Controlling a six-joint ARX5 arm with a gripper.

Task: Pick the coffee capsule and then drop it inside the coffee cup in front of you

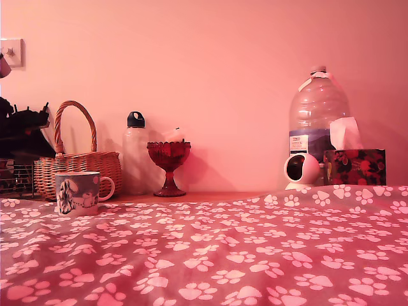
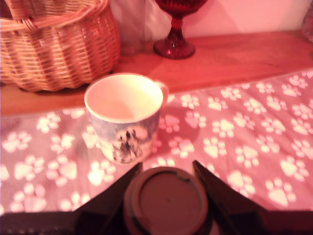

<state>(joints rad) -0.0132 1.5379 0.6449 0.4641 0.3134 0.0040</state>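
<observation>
The coffee capsule (image 2: 166,201) is held between the closed-in jaws of the gripper (image 2: 167,196), short of the coffee cup (image 2: 124,116). It should be centred above the cup's mouth before release, clear of the wicker basket (image 2: 54,46)

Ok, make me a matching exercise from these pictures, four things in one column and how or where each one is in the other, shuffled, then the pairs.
1. coffee cup
2. coffee capsule
3. goblet
4. basket

A. woven, with an arched handle
B. standing on the paw-print cloth
C. held in the gripper
D. dark red glass on a stem

Pairs: 1-B, 2-C, 3-D, 4-A
</observation>
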